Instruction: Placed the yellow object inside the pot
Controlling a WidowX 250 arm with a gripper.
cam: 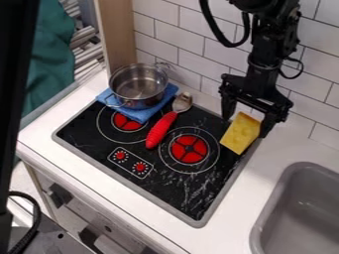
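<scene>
Black stovetop (173, 184) largest. Gripper (246, 127) above its right side; open, not clamped. Pot (139, 88) upper left. Yellow wedge (240, 134) at the gripper, near the stovetop's right edge: probably light, spongy; pinch mid-flanks, gently.

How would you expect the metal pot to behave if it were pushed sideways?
The metal pot looks thin-walled and stiff, so it would probably keep its shape. With nothing visible inside, it may be fairly light for its size. Because it stands on a blue cloth, a push might drag or bunch the cloth and perhaps make the pot tilt.
</scene>
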